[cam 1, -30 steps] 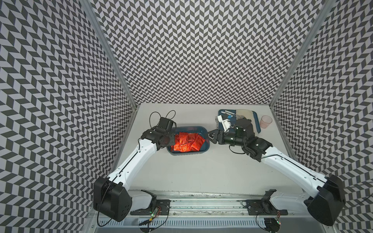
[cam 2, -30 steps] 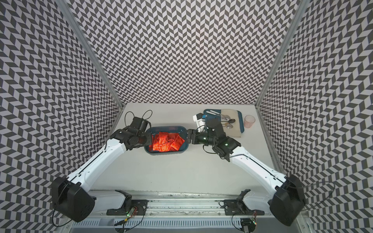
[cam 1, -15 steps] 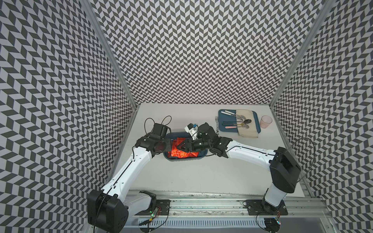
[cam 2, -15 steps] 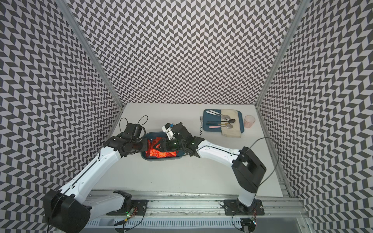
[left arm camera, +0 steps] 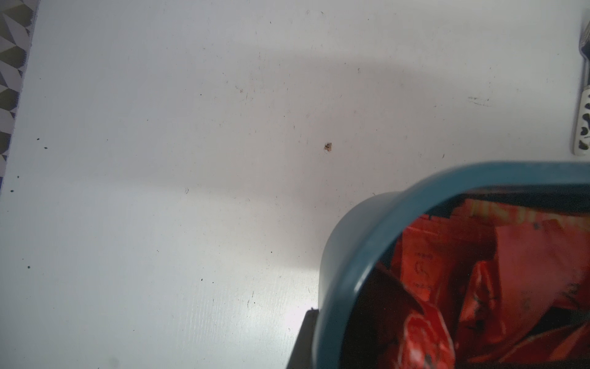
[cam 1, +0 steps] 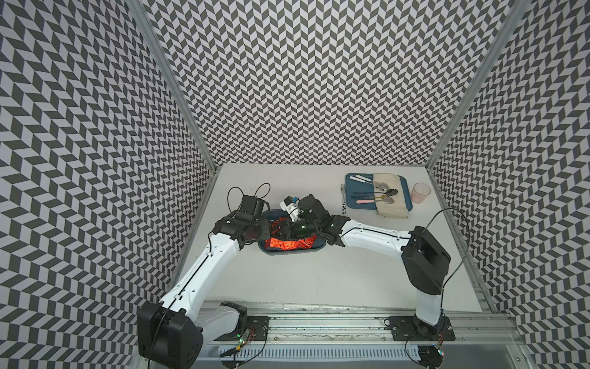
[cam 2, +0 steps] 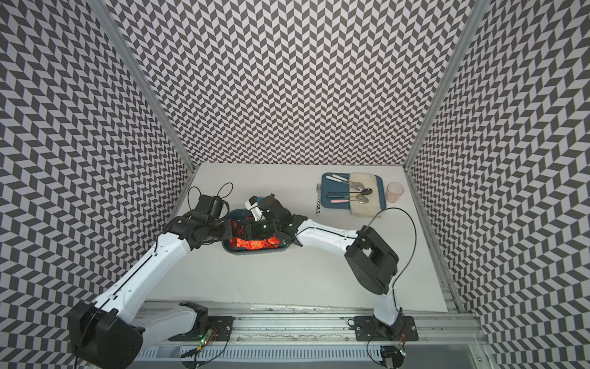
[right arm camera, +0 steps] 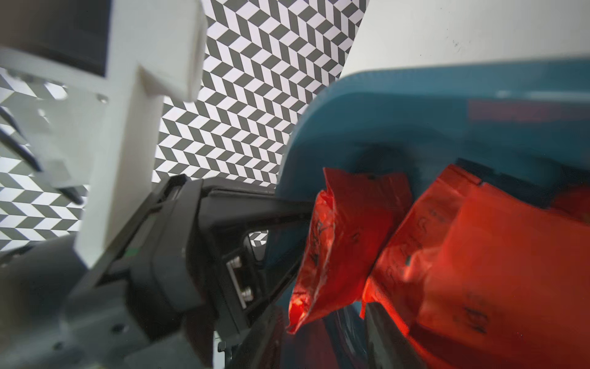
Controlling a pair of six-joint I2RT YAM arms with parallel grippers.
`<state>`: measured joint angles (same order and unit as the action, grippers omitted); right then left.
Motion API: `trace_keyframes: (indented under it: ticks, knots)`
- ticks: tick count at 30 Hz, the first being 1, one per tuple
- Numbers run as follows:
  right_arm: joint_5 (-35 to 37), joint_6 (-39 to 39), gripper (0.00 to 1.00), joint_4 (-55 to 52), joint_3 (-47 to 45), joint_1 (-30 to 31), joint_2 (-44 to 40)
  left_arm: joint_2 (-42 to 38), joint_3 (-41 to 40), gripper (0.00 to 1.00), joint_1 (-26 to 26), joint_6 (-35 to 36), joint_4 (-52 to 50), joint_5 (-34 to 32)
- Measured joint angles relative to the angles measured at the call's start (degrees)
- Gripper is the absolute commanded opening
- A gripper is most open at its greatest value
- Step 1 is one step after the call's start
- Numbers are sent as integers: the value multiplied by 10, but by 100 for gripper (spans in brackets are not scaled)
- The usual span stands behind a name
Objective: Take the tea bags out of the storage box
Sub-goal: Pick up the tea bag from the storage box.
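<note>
The left gripper (cam 1: 262, 230) is clamped on the end wall of the box (left arm camera: 367, 255). The right gripper (right arm camera: 325, 316) sits inside the box, its jaws flanking one of the tea bags (right arm camera: 344, 230). I cannot tell whether it pinches that bag.

Both top views, centre: arms (cam 1: 311, 212) cover upper half of box (cam 1: 289, 253); bags (cam 1: 287, 244) partly hidden, uncountable. Left wrist view: box, fork (left arm camera: 584, 127) cut by frame edge. Right wrist view: bags' print blurred; right gripper (right arm camera: 324, 308) grip undecidable.
</note>
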<state>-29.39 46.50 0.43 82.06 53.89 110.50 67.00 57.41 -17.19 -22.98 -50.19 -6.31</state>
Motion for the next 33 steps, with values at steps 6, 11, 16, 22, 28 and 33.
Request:
trace_keyframes:
  ticks: [6, 11, 16, 22, 28, 33]
  knots:
    - [4, -4, 33, -3, 29, 0, 21, 0, 0, 0, 0, 0, 0, 0]
    - [7, -7, 24, -14, 45, 0, 33, 0, 0, 0, 0, 0, 0, 0]
    - [15, -12, 16, -23, 56, 0, 37, 0, 0, 0, 0, 0, 0, 0]
    - [20, -23, 3, -35, 60, 0, 37, 0, 0, 0, 0, 0, 0, -1]
    - [29, -36, 0, -48, 63, 0, 37, 1, 0, 0, 1, 0, 0, -5]
    - [42, -52, 0, -69, 64, -1, 23, 1, -1, 0, 1, 0, 0, -7]
